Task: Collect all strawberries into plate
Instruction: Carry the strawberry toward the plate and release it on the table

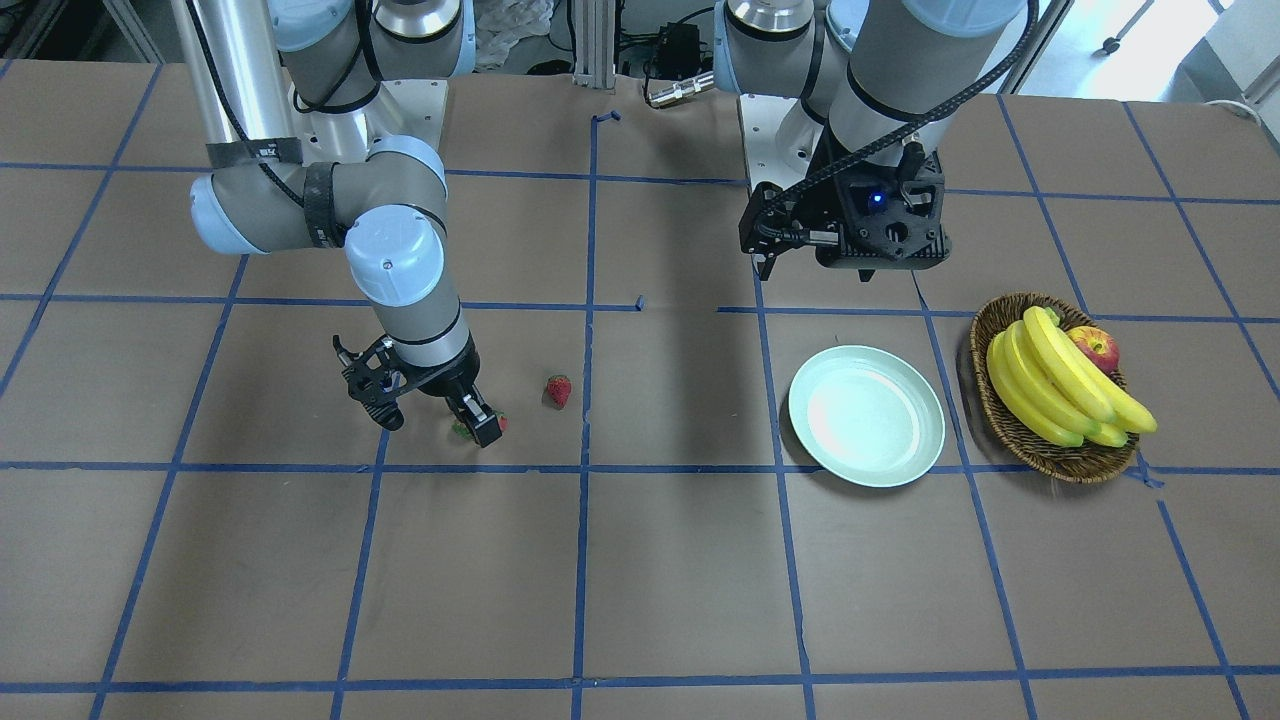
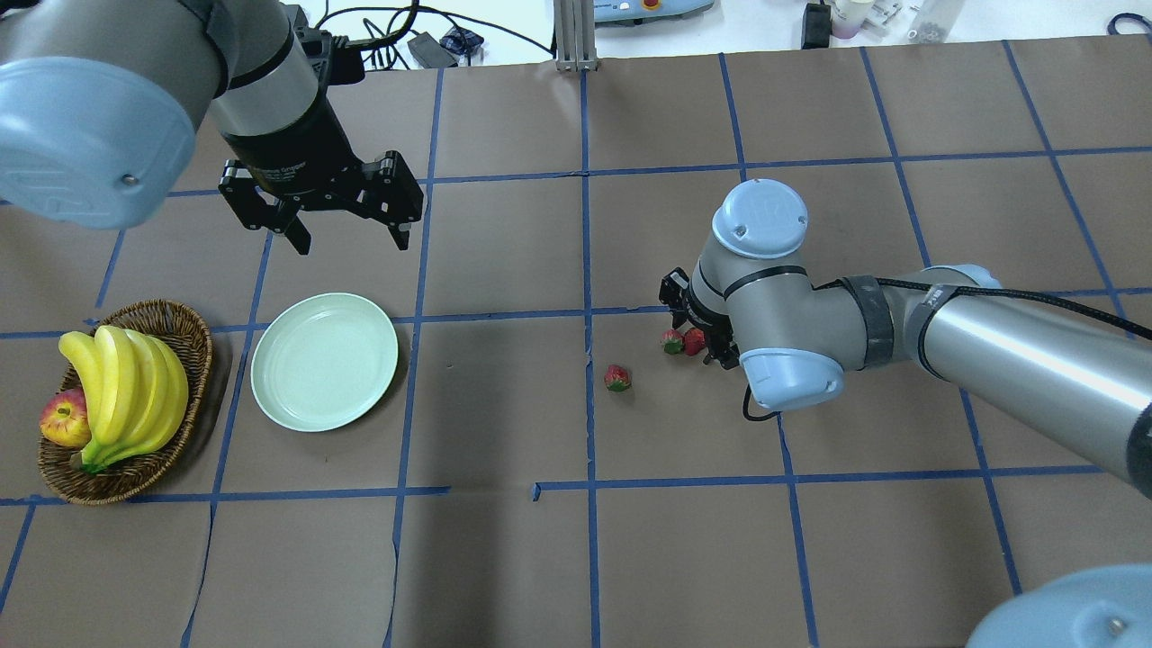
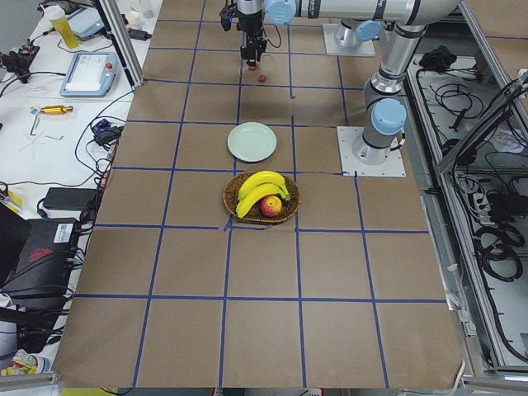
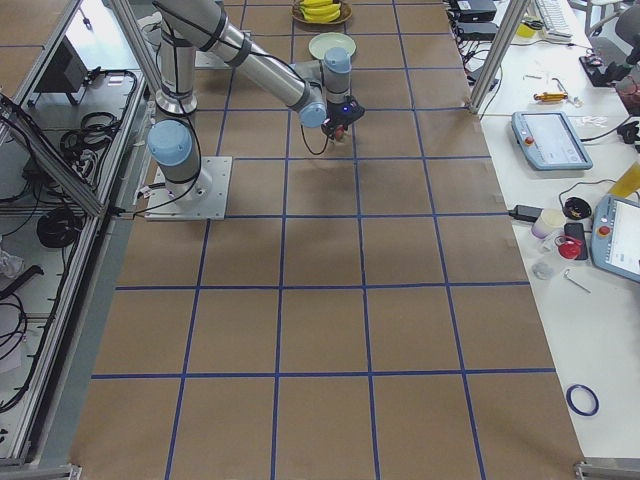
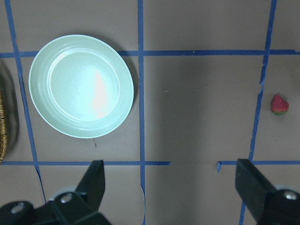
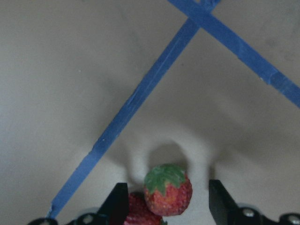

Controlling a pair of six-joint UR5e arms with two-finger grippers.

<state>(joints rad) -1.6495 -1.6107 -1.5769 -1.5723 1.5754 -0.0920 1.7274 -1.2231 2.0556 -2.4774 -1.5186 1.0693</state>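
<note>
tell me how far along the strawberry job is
Done: nothing yet; the plate is empty. In hand: the right gripper sits low with its fingers open around two strawberries lying together, not yet closed on either. Still to do: both of those plus the third strawberry lying alone nearby. The left gripper hangs open near the plate.

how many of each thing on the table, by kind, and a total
strawberries: 3
plate: 1
basket: 1
bunch of bananas: 1
apple: 1
total: 7
</note>
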